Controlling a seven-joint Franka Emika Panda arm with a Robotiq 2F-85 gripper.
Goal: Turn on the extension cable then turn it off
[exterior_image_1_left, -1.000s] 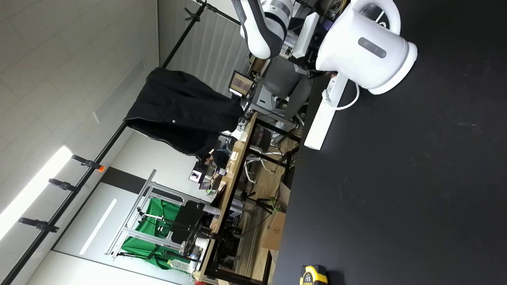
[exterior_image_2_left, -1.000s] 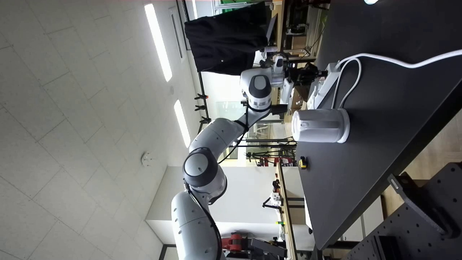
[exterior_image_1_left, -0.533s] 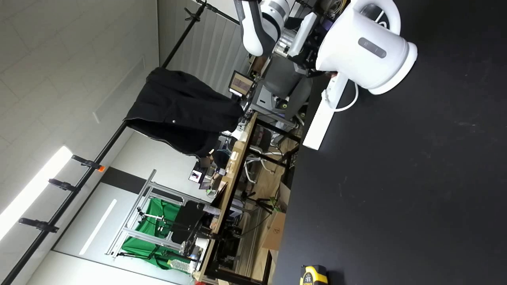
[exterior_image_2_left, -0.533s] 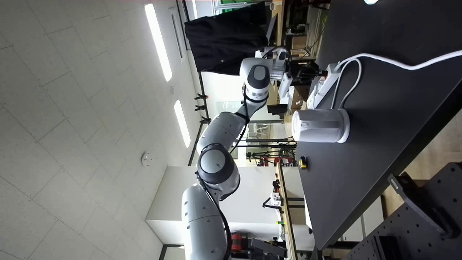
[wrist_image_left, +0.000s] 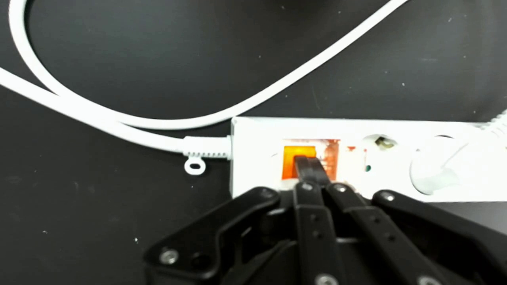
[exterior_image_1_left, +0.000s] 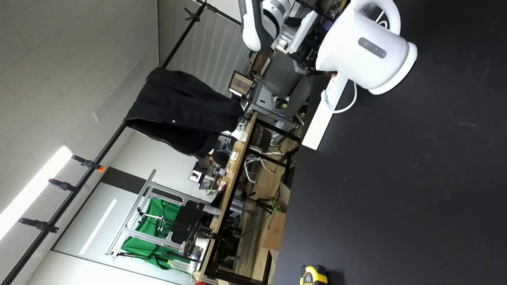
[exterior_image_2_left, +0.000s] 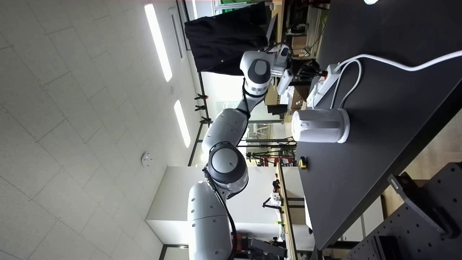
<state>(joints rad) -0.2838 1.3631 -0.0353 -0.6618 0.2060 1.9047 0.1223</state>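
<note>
My black two-finger gripper [wrist_image_left: 309,161], closed, tip over the orange rectangular switch [wrist_image_left: 289,163] of the long white plastic power strip [wrist_image_left: 352,166], which lies on the flat black tabletop [wrist_image_left: 119,221], shifted slightly since a second ago

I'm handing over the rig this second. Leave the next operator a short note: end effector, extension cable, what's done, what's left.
End effector: shut, nothing gripped, fingertips over the orange switch; whether they press it, I can't tell.
Extension cable: on the dark table, cord entering one end, white plug in a socket; white kettle close by in both exterior views.
Done: the switch looks lit, so the power is probably on.
Left: most likely switching it off, then checking that the glow goes out.
</note>
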